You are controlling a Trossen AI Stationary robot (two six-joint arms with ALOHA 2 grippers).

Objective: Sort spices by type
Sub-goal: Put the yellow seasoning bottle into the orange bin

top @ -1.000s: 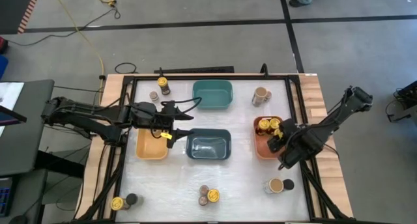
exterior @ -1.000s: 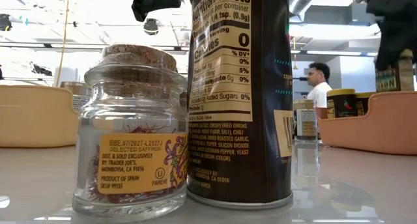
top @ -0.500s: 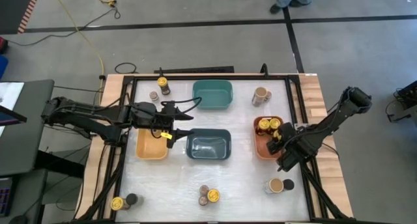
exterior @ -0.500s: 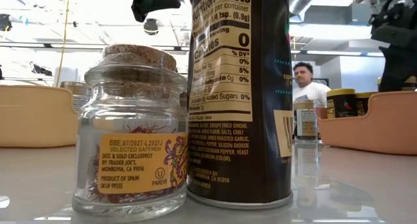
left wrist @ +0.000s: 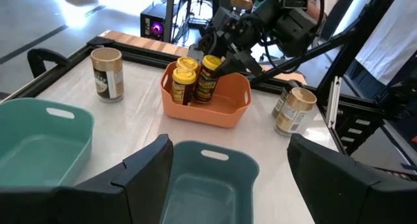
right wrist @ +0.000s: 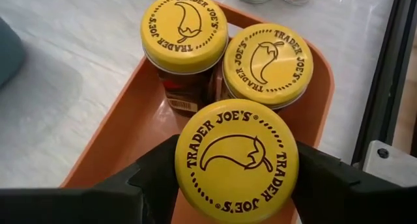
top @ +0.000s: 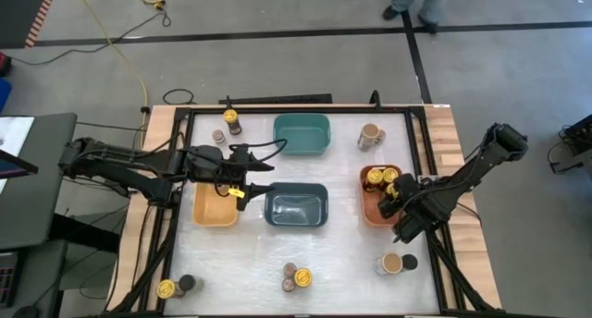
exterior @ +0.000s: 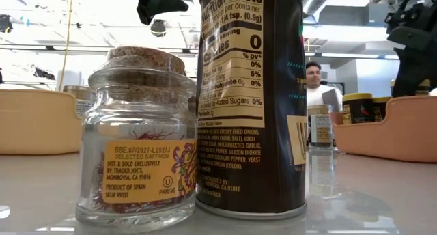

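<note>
The right gripper [right wrist: 236,185] is straddling a yellow-lidded jar [right wrist: 236,160] in the orange bin [right wrist: 127,129], fingers seemingly slackening; it should lift straight up, sparing neighbouring jars.

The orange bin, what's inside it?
The orange bin holds three yellow-lidded jars, standing upright and close together. The right gripper sits around the nearest jar's lid. That jar's body and the bin floor beneath are hidden.

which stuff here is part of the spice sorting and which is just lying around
Part of the job: yellow-lidded jars in the orange bin; a third between the right gripper fingers; tan-topped jar; cork-topped saffron jar; teal bin; dark-blue bin; yellow bin.

Lying about: yellow cable on the floor.
</note>
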